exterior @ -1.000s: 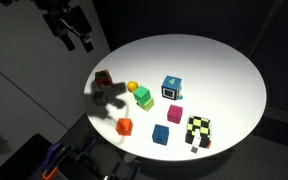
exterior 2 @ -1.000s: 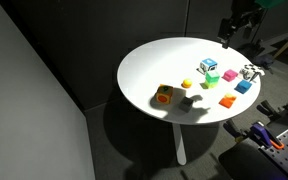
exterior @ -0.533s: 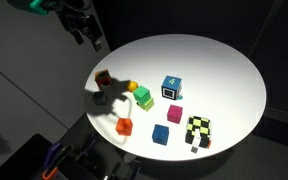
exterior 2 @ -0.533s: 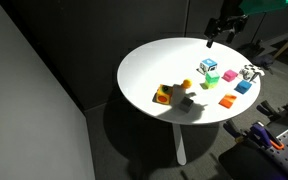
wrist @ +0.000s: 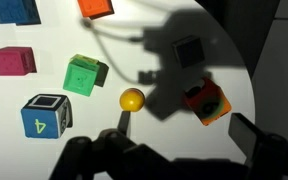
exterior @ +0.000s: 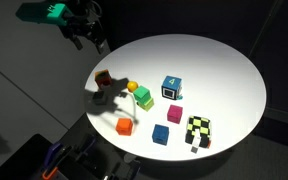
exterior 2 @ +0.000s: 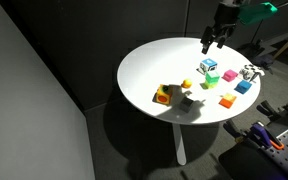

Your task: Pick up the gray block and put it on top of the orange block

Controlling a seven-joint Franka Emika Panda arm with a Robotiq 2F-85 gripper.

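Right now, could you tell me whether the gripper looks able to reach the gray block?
Probably yes: the gripper hangs open above the table's edge, nothing covers the gray block, though the multicoloured red block stands close beside it.

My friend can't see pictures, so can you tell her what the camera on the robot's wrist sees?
Looking down on a white round table: the gray block sits in a dark shadow, near a yellow ball and a green cube. The orange block peeks in at the top edge.
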